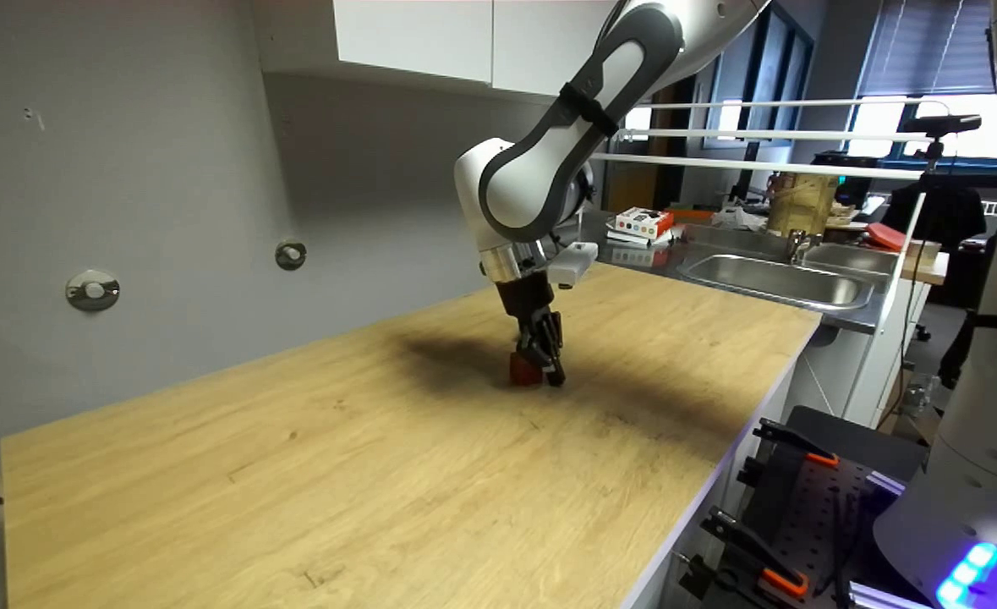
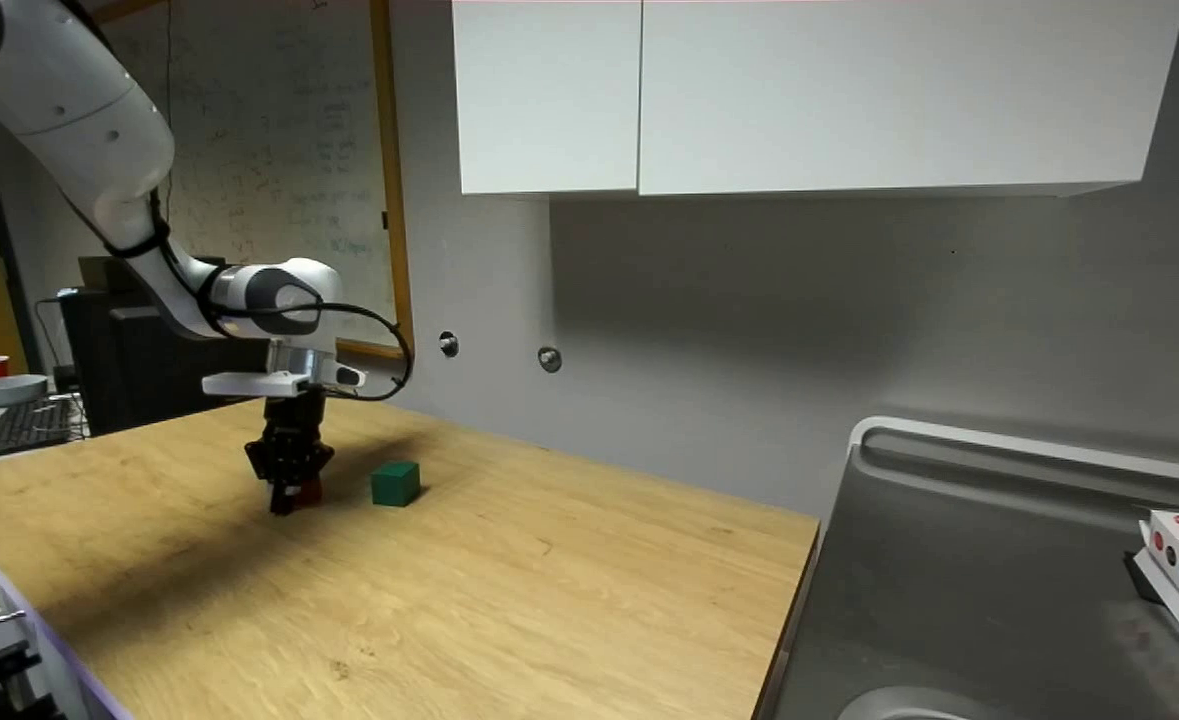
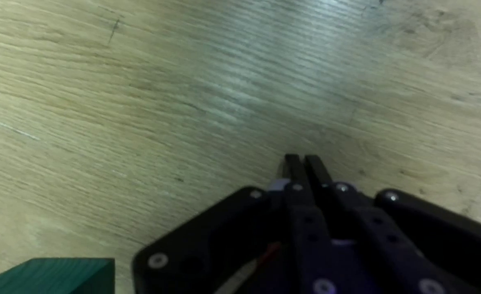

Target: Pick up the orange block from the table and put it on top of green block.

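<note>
The hand (image 3: 303, 159) is closed on nothing visible, low beside the orange block (image 1: 524, 370); the green block (image 2: 395, 484) stands apart.

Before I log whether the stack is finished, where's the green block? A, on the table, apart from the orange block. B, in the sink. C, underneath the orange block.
A: in an exterior view the green block sits directly on the table, with a strip of wood showing between it and the orange block.
</note>
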Available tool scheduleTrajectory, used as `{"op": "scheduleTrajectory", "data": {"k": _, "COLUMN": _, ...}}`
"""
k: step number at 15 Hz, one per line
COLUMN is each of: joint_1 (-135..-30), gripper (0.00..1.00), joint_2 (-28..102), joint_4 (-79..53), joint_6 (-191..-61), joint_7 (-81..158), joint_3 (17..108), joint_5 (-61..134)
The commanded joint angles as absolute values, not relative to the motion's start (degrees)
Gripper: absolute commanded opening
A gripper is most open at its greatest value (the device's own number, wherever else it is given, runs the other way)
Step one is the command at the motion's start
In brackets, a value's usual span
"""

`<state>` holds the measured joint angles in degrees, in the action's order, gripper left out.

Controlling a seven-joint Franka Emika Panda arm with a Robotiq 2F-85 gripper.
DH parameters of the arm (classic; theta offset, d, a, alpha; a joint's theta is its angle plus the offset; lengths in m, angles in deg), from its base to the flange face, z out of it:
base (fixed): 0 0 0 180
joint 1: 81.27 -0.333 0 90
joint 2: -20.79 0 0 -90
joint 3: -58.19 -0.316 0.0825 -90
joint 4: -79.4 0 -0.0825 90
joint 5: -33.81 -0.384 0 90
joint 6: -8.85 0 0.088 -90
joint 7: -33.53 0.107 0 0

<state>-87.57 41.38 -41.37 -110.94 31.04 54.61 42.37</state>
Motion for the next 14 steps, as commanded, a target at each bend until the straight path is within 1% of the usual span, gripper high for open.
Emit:
{"op": "scheduleTrajectory", "data": {"k": 1, "joint_1": -87.93, "gripper": 0.40, "joint_2": 41.30, "joint_4": -39.62, "joint_6": -109.60, "joint_7": 30.81, "joint_3": 54.43, "joint_5": 43.98}}
{"op": "scheduleTrajectory", "data": {"k": 2, "joint_1": -88.07, "gripper": 0.46, "joint_2": 40.99, "joint_4": -39.61, "joint_6": -109.78, "joint_7": 30.85, "joint_3": 54.39, "joint_5": 44.38}}
{"op": "scheduleTrajectory", "data": {"k": 3, "joint_1": -88.21, "gripper": 0.55, "joint_2": 40.61, "joint_4": -39.64, "joint_6": -110.05, "joint_7": 30.79, "joint_3": 54.27, "joint_5": 44.70}}
{"op": "scheduleTrajectory", "data": {"k": 5, "joint_1": -88.41, "gripper": 0.69, "joint_2": 40.41, "joint_4": -39.32, "joint_6": -110.35, "joint_7": 30.56, "joint_3": 53.96, "joint_5": 44.67}}
{"op": "scheduleTrajectory", "data": {"k": 6, "joint_1": -88.45, "gripper": 0.78, "joint_2": 40.41, "joint_4": -39.12, "joint_6": -110.63, "joint_7": 30.10, "joint_3": 53.73, "joint_5": 44.50}}
{"op": "scheduleTrajectory", "data": {"k": 9, "joint_1": -88.74, "gripper": 0.99, "joint_2": 40.76, "joint_4": -38.08, "joint_6": -110.89, "joint_7": 29.29, "joint_3": 53.21, "joint_5": 44.23}}
{"op": "scheduleTrajectory", "data": {"k": 10, "joint_1": -88.72, "gripper": 1.00, "joint_2": 40.96, "joint_4": -37.72, "joint_6": -110.99, "joint_7": 28.81, "joint_3": 53.02, "joint_5": 44.05}}
{"op": "scheduleTrajectory", "data": {"k": 14, "joint_1": -88.30, "gripper": 1.00, "joint_2": 41.99, "joint_4": -36.54, "joint_6": -111.21, "joint_7": 26.33, "joint_3": 52.49, "joint_5": 43.43}}
